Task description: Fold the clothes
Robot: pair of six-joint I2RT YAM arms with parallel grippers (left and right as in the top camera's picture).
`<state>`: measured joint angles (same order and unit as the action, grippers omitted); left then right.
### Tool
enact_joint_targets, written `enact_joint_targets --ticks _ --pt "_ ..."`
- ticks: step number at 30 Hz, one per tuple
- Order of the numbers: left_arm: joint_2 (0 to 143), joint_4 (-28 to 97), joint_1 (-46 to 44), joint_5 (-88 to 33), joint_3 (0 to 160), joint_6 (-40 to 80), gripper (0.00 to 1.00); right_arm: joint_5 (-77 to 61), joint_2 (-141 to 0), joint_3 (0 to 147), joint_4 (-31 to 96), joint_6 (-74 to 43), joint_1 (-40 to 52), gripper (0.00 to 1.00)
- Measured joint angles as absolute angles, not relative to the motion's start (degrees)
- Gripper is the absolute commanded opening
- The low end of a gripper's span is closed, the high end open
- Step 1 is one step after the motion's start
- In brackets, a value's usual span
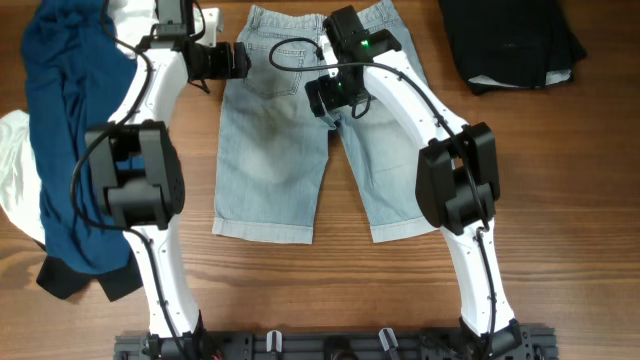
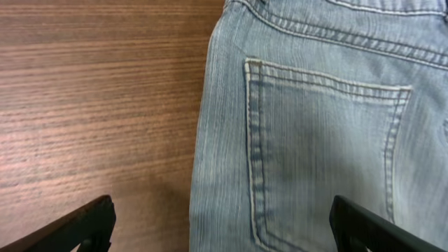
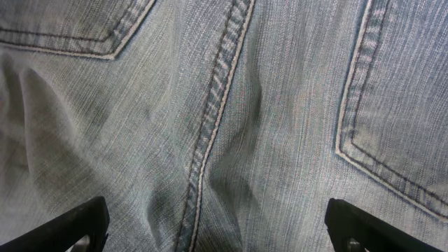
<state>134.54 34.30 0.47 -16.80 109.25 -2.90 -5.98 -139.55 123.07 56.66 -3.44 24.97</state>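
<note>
Wooden table [image 1: 580, 200], denim shorts [image 1: 270, 170] partly hidden by arms [image 1: 455, 180], left gripper [image 2: 220, 213] and right gripper [image 3: 217, 213] spread

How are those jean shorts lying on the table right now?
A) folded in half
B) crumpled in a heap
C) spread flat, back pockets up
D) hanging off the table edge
C: the denim shorts lie spread flat with both legs apart, and a stitched back pocket faces up.

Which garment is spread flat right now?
The denim shorts, spread flat mid-table. The navy garment and white garment lie crumpled at the left; the black garment is piled at top right.
</note>
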Motion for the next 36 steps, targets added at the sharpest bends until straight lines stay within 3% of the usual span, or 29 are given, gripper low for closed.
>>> enact_joint_targets --ticks 7,9,11,14,17,21,28,36 --pt "136.9 31.0 0.3 -17.1 109.3 -1.8 0.93 -6.0 -139.5 123.1 56.6 -4.0 25.0 1.00" --pt "137.9 31.0 0.1 -17.1 109.3 -1.5 0.88 -6.0 -139.5 123.1 56.5 -4.5 25.0 1.00" --pt "138.3 30.4 -0.3 -17.0 109.4 -1.1 0.71 -6.0 -139.5 123.1 56.4 -4.9 25.0 0.97" --pt "138.7 30.2 -1.1 -16.8 109.4 -0.6 0.62 -6.0 -139.5 123.1 56.3 -5.3 25.0 0.93" --pt "138.8 29.9 -1.5 -16.4 109.4 0.9 0.47 -6.0 -139.5 123.1 56.2 -6.3 24.8 0.91" --pt "138.9 30.0 -1.7 -15.9 109.4 1.7 0.04 -7.0 -139.5 123.1 56.0 -7.9 24.2 0.91" --pt "139.0 32.5 -1.2 -15.6 109.5 4.3 0.04 -10.2 -139.5 123.0 56.1 -8.8 21.9 0.91" --pt "138.9 46.7 5.4 -19.2 111.2 11.2 0.04 -12.2 -139.5 123.0 56.5 -9.0 19.7 0.93"
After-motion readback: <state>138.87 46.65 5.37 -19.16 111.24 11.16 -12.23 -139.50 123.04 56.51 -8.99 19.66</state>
